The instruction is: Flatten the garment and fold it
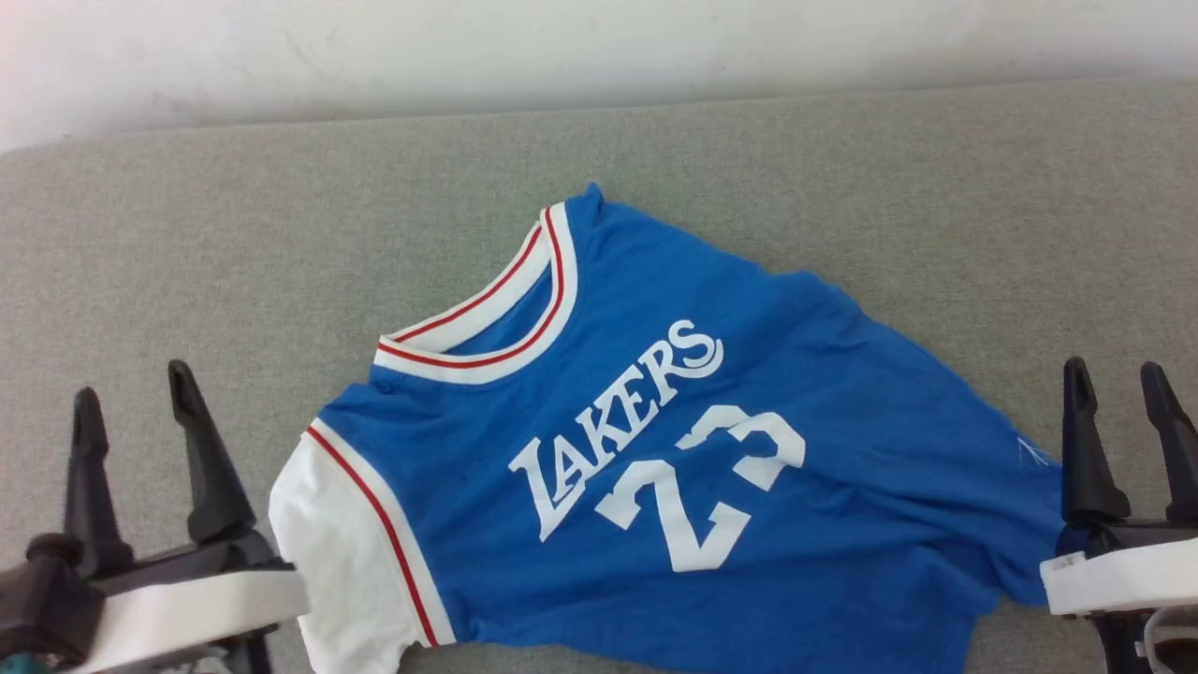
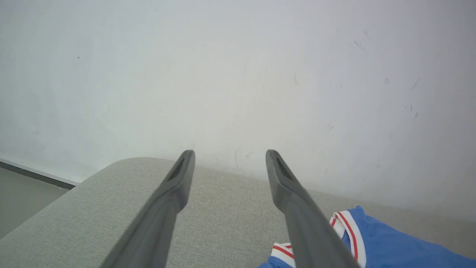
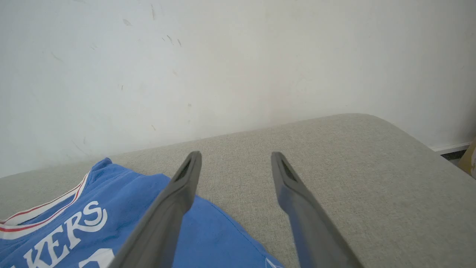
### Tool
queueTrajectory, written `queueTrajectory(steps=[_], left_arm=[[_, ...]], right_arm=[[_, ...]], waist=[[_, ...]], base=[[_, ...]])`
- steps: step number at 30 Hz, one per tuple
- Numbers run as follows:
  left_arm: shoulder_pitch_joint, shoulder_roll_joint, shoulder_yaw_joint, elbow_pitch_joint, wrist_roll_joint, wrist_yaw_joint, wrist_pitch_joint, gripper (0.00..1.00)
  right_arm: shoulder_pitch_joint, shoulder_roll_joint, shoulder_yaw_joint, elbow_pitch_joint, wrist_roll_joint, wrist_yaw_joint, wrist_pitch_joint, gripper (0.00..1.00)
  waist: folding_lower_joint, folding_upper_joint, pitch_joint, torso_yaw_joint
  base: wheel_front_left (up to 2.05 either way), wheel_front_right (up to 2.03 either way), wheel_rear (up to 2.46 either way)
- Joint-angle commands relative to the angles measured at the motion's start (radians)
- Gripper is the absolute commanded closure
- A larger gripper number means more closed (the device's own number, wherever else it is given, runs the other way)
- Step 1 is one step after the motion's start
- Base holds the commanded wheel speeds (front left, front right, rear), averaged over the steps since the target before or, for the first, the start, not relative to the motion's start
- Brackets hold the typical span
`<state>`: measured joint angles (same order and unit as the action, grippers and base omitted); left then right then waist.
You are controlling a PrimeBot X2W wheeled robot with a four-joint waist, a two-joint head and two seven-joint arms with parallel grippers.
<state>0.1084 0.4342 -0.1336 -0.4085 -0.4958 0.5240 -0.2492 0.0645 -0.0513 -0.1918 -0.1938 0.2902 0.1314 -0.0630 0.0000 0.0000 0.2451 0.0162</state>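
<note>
Garment (image 1: 842, 421), head view: blue shirt lies front up and wrinkly on the grey cushion (image 1: 281, 234), white sleeve (image 1: 318, 524) at the lower left.
Left gripper (image 1: 132, 380), head view: spread wide, empty, just beside the sleeve.
Right gripper (image 1: 1114, 365), head view: spread wide, empty, at the shirt's other end.
Left wrist view: spread fingers over bare cushion; striped collar (image 2: 351, 227) peeks in at the lower right.
Right wrist view: spread fingers, one over blue cloth, one over cushion; white wall (image 3: 223, 56) behind.
</note>
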Motion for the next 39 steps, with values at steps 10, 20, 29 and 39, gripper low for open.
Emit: queueTrajectory(steps=[10, 20, 29, 39], left_arm=[[-0.029, -0.218, 0.033, 0.022, 0.115, -0.099, -0.012, 0.00], [-0.095, -0.306, 0.052, 0.087, 0.176, -0.231, -0.012, 0.00], [-0.124, -0.348, 0.046, 0.145, 0.199, -0.295, -0.013, 0.00], [-0.117, -0.361, 0.068, 0.175, 0.218, -0.332, -0.013, 0.00]], right_arm=[[-0.222, -0.033, 0.161, -0.015, -0.099, -0.001, 0.192, 0.00], [-0.517, -0.269, 0.414, 0.274, 0.086, -0.001, 0.572, 0.00], [-0.614, -0.342, 0.564, 0.470, 0.190, -0.001, 0.643, 0.00], [-0.635, -0.357, 0.488, 0.459, 0.245, -0.001, 0.428, 1.00]], waist=[[0.0000, 0.0000, 0.042, 0.020], [0.0000, 0.0000, 0.115, 0.093], [0.0000, 0.0000, 0.143, 0.143], [0.0000, 0.0000, 0.094, 0.070]], base=[[0.00, 0.00, 0.00], [0.00, 0.00, 0.00], [0.00, 0.00, 0.00], [0.00, 0.00, 0.00]])
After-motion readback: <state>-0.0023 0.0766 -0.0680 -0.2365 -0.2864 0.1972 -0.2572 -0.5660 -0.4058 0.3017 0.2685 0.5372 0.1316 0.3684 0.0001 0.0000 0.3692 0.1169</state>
